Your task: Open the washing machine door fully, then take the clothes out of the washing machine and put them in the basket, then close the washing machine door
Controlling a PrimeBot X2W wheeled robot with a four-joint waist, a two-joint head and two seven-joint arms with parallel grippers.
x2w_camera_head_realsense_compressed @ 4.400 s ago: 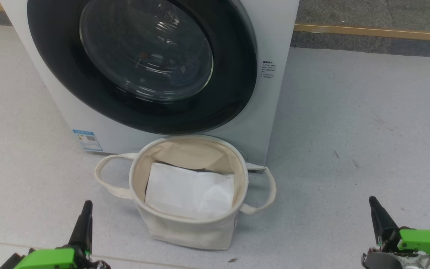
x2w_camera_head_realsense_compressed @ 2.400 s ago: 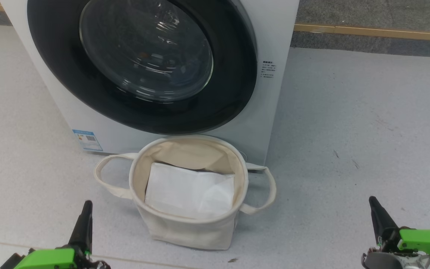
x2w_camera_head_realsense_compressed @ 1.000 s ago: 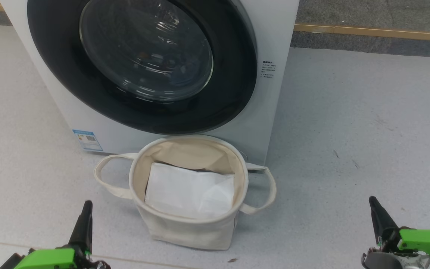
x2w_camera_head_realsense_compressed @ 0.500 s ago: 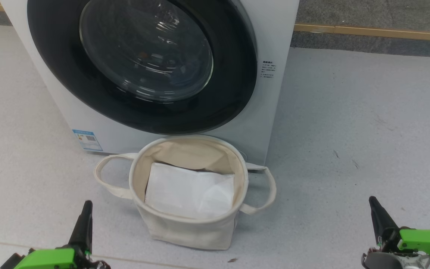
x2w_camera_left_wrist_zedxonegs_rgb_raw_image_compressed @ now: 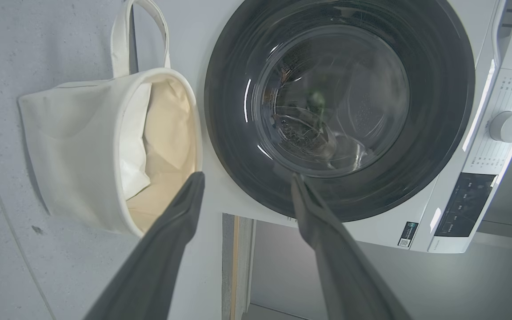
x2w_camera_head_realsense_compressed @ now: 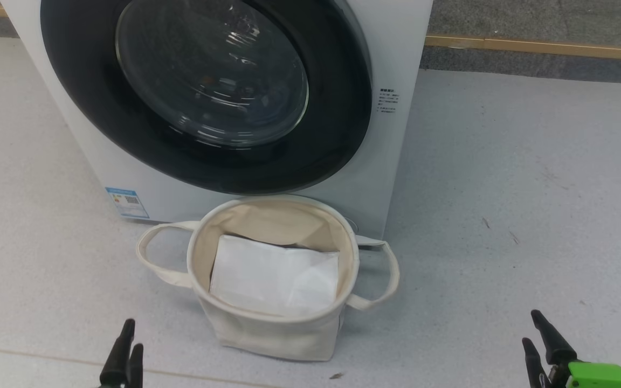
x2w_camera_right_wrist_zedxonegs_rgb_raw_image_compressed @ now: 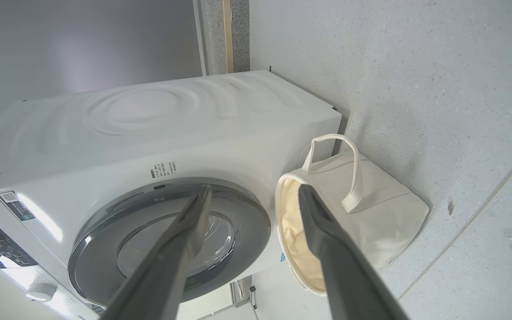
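Observation:
The washing machine [x2w_camera_head_realsense_compressed: 399, 48] stands white at the top of the head view. Its washing machine door [x2w_camera_head_realsense_compressed: 208, 161], with a black rim around domed glass, lies shut against the front. The clothes cannot be made out through the dark glass. The cream basket [x2w_camera_head_realsense_compressed: 273, 334] stands on the floor right below the door, with a flat white sheet [x2w_camera_head_realsense_compressed: 273, 275] inside. My left gripper [x2w_camera_head_realsense_compressed: 131, 337] is open at the bottom left and holds nothing. My right gripper [x2w_camera_head_realsense_compressed: 531, 328] is open at the bottom right, also with nothing in it. Both are well short of the basket. The left wrist view shows the left gripper [x2w_camera_left_wrist_zedxonegs_rgb_raw_image_compressed: 247, 178] with its fingers spread before the door [x2w_camera_left_wrist_zedxonegs_rgb_raw_image_compressed: 438, 111] and the basket [x2w_camera_left_wrist_zedxonegs_rgb_raw_image_compressed: 69, 146]. In the right wrist view, the right gripper [x2w_camera_right_wrist_zedxonegs_rgb_raw_image_compressed: 254, 191] is spread before the door [x2w_camera_right_wrist_zedxonegs_rgb_raw_image_compressed: 251, 222] and the basket [x2w_camera_right_wrist_zedxonegs_rgb_raw_image_compressed: 389, 209].
A blue energy label [x2w_camera_head_realsense_compressed: 127, 202] sits low on the machine's front. The control panel with a round knob [x2w_camera_left_wrist_zedxonegs_rgb_raw_image_compressed: 507, 126] lies along the machine's top. A wood-coloured strip [x2w_camera_head_realsense_compressed: 537, 46] runs along the wall base. Open grey floor [x2w_camera_head_realsense_compressed: 504, 188] spreads right of the machine.
Both grippers went from shut to open, each now showing two separate fingers. Both sit lower in the head view, their green bodies mostly dropped out of frame. Door and basket have not moved.

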